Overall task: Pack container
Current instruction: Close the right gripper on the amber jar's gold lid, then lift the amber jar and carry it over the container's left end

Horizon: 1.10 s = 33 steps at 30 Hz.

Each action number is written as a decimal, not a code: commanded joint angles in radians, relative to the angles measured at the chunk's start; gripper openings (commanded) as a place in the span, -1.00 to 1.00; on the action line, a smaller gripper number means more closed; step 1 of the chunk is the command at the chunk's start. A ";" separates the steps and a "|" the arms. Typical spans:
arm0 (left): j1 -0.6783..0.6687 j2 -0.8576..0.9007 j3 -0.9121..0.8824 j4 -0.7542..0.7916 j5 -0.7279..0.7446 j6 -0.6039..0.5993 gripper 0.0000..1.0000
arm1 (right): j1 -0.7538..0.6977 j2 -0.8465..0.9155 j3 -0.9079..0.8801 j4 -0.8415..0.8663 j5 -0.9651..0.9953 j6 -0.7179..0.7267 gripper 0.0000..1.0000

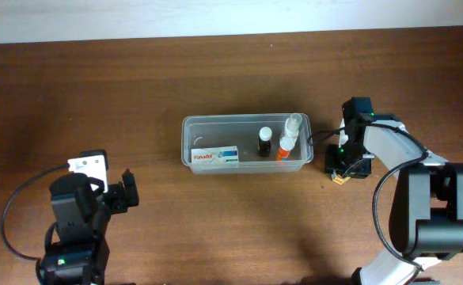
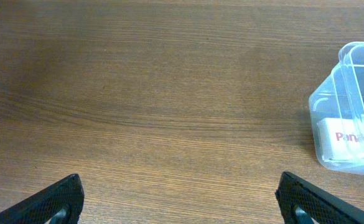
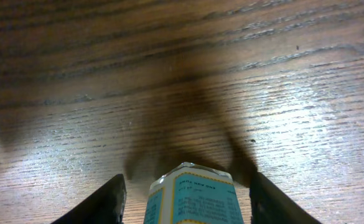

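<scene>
The container (image 1: 231, 119) sits mid-tabletop (image 1: 136, 95), holding a Panadol box (image 1: 215, 157), a dark bottle (image 1: 264, 142), a clear bottle (image 1: 294, 124) and an orange bottle (image 1: 283, 149). Just right of it, the right tool (image 3: 188, 179) is spread around a teal-labelled pack (image 3: 194, 199), gaps showing either side. The left tool (image 2: 178, 186) is spread wide over bare wood, well apart

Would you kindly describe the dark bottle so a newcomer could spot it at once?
Find the clear container at the middle of the table. Inside, between the white box and the orange bottle, sits the dark bottle; it alone is black with a white cap.
</scene>
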 commanded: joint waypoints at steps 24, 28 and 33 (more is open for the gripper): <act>-0.002 0.001 -0.001 0.003 -0.007 0.019 0.99 | 0.002 0.002 -0.007 -0.004 0.018 0.009 -0.30; -0.002 0.001 -0.001 0.003 -0.007 0.019 0.99 | -0.002 0.002 -0.003 -0.005 0.017 0.009 -0.30; -0.002 0.001 -0.001 0.003 -0.007 0.019 0.99 | -0.027 0.001 0.062 -0.083 -0.008 0.010 -0.30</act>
